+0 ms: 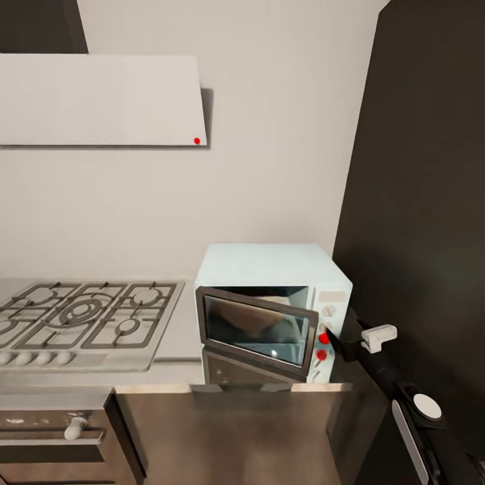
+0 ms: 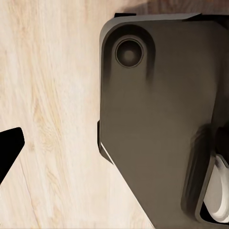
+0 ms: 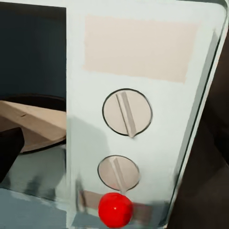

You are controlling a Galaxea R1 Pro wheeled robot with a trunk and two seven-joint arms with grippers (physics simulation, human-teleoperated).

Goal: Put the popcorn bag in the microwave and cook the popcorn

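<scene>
Progress looks fairly early, as I judge it: the microwave [image 1: 269, 310] sits on the countertop [image 1: 182, 350] beside the gas hob [image 1: 87, 316], its dark glass door [image 1: 259, 330] hanging partly ajar, and my right arm reaches toward the control panel. Through the right wrist camera I see the two knobs (upper knob [image 3: 127, 113], lower knob [image 3: 118, 172]) and the red button [image 3: 115, 210] below them, all very close, so I take it opening the microwave door is what I am working on; opening the door wider, putting the bag in, closing the door and starting the heat seem left to do. Inside the cavity I make out a tan shape [image 3: 33, 121], probably the round turntable itself with no bag on it, though it is cut off and I cannot be sure. No kernels are visible to me. I cannot tell how wide the right gripper [image 1: 340, 345] stands, since its tips blur against the panel. The left wrist camera faces the wooden floor [image 2: 52, 114] and the robot's dark base [image 2: 157, 124]; one dark fingertip [image 2: 9, 148] pokes in, and I cannot tell that gripper's state either.
</scene>
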